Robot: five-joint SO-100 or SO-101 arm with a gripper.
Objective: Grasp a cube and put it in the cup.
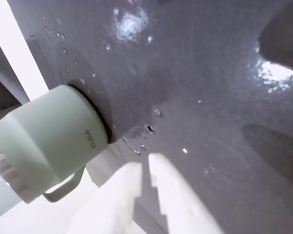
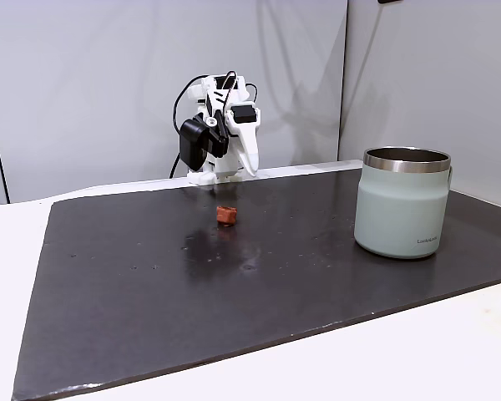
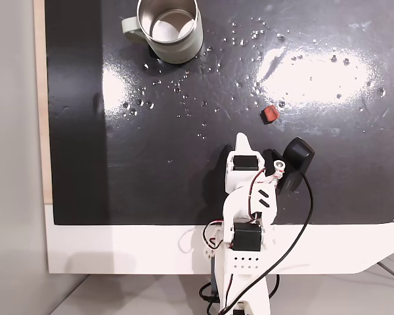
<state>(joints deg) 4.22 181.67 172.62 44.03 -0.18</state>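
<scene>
Cube (image 2: 226, 215) — squat, no long axis, flat on mat (image 2: 150, 276)

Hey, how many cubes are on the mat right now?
1. The cube sits on the dark mat just ahead of the gripper, far from the cup. None seem hidden.

We read only one text: small dark lettering "KIIRA", roughly, low on the cup (image 1: 53, 131) wall in the wrist view. In a fixed view the cup (image 2: 401, 209) lettering is too small to read.
</scene>
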